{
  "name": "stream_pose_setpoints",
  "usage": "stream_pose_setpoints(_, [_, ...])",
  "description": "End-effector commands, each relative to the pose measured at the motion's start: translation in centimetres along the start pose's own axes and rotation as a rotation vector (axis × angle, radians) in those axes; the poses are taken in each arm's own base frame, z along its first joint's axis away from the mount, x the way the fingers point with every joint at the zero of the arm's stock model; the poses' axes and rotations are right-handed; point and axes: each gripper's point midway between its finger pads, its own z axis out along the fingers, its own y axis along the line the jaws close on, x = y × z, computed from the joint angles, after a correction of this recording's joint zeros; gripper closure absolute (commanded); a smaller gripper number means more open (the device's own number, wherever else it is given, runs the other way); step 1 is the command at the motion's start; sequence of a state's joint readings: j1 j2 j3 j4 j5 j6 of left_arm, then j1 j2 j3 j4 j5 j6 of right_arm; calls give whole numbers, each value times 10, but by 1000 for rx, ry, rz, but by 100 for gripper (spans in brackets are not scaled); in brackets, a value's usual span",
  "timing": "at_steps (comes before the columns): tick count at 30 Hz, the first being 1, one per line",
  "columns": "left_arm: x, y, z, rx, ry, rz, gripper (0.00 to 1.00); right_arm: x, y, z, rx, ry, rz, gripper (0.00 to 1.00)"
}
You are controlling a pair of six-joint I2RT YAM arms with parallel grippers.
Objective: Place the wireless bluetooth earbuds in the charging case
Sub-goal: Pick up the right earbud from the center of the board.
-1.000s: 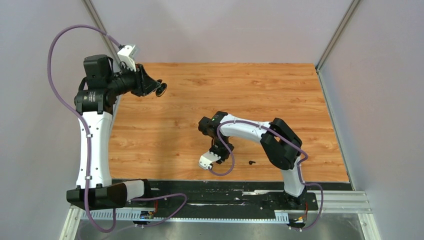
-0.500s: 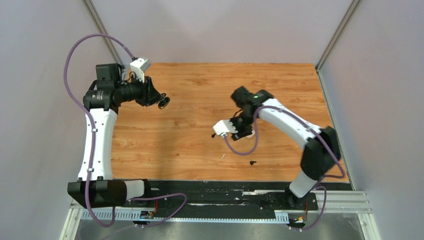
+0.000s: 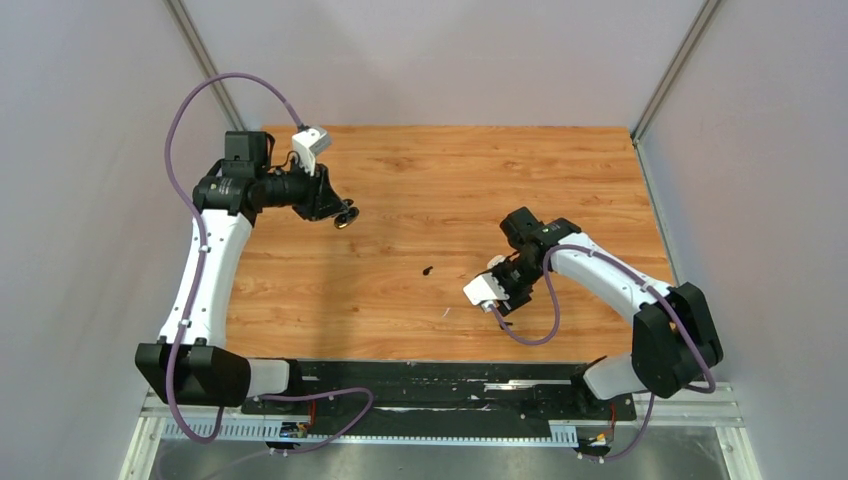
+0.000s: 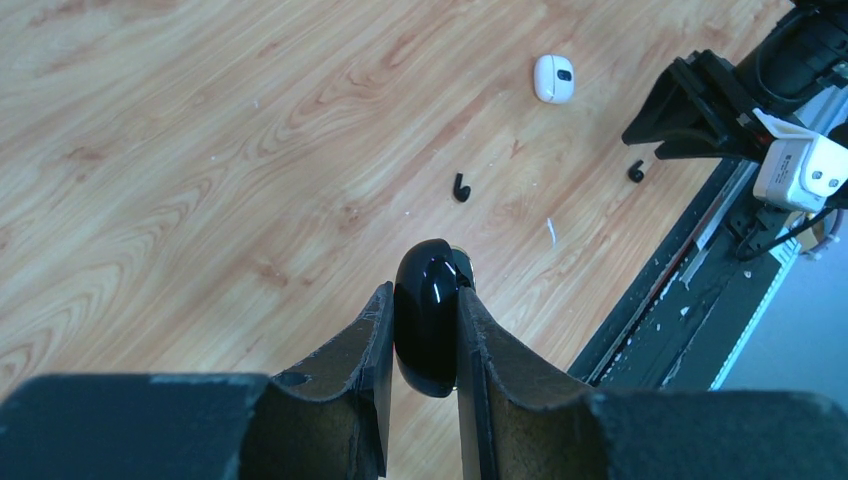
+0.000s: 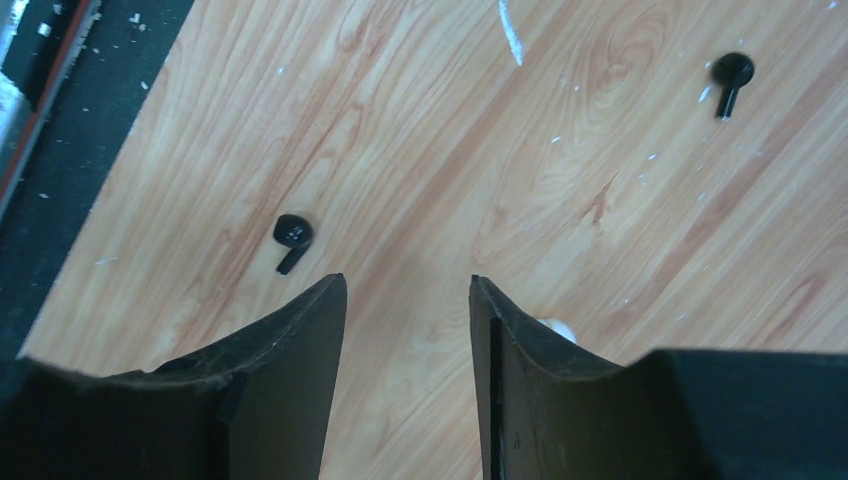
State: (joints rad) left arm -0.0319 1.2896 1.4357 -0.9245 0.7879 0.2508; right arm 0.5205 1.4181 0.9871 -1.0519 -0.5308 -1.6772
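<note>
Your left end effector point(image 4: 423, 292) is clamping a glossy black charging case point(image 4: 426, 335) edgewise between its fingers and holding it raised above the tabletop point(image 4: 200, 150), toward the far left; from these views you cannot tell whether the case's lid is up or down. Your right end effector point(image 5: 408, 290) is standing partly open with nothing between its fingers, hanging low over the tabletop near its front edge. One black earbud point(image 5: 292, 234) is lying on the wood just outside the finger on the left of the right wrist view, apart from it; a second black earbud point(image 5: 734, 72) is lying well apart from the first, nearer mid-tabletop; both are lying well away from the case. A white oval piece point(image 4: 553, 78) is lying on the wood near the right end effector.
</note>
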Motion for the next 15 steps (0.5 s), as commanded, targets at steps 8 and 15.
stream_pose_setpoints(8, [-15, -12, 0, 33, -12, 83, 100, -7, 12, 16, -110, -57, -225, 65])
stream_pose_setpoints(15, [-14, -12, -1, 29, -13, 76, 100, -8, 37, 16, -168, -47, -298, 63])
